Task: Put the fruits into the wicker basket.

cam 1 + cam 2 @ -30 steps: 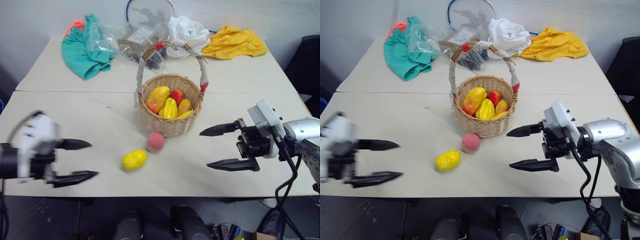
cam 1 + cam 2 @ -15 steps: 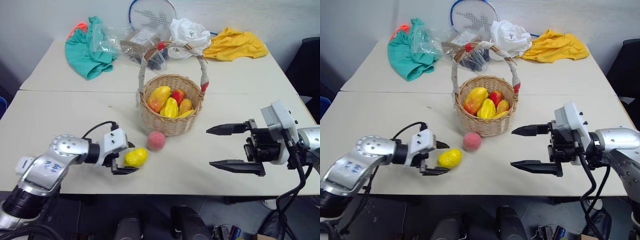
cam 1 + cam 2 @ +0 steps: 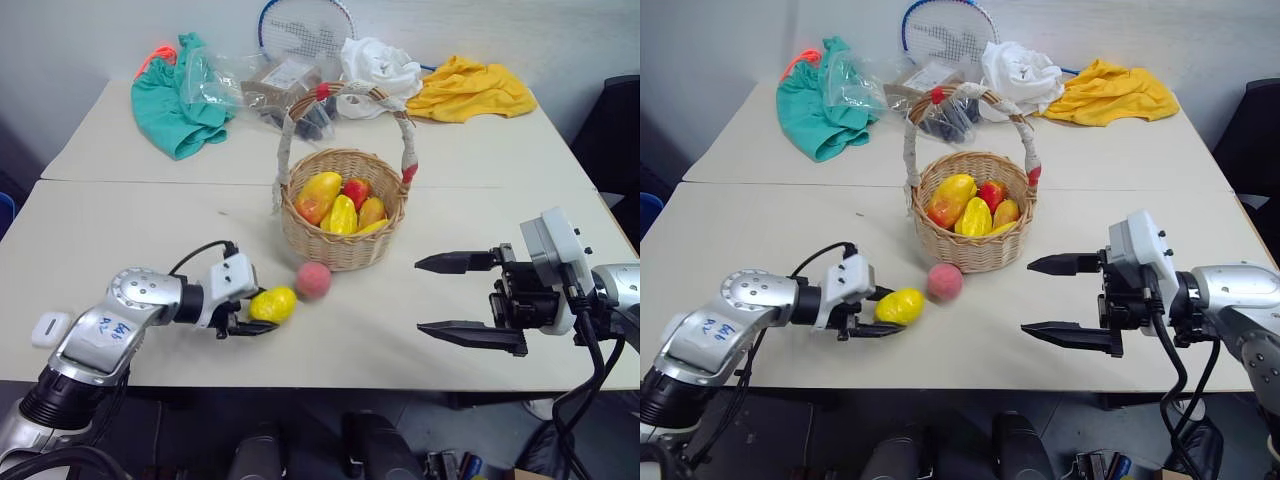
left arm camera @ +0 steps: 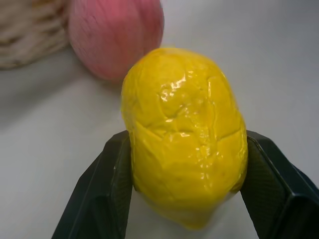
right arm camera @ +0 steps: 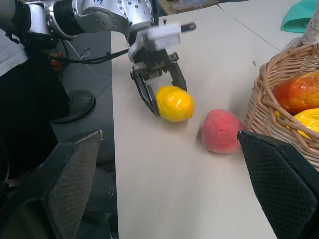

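Left gripper [image 3: 262, 312] is clamped on the lemon [image 3: 272, 304], which is lifted just off the desk [image 3: 130, 250] near its front edge. The peach [image 3: 313, 280] lies just beside it, against the basket [image 3: 343, 250] at mid-desk. Right gripper [image 3: 452, 298] stands wide open, holding nothing, above the front right.

Silver, rounded arm shells are showing blue handwritten markings on the left one; white wrist blocks, black looping cables, black tapered gripper fingers [image 3: 470, 262].

A lab-like room: pushed-together tables [image 3: 120, 210], cluttered with clothes [image 3: 170, 95].
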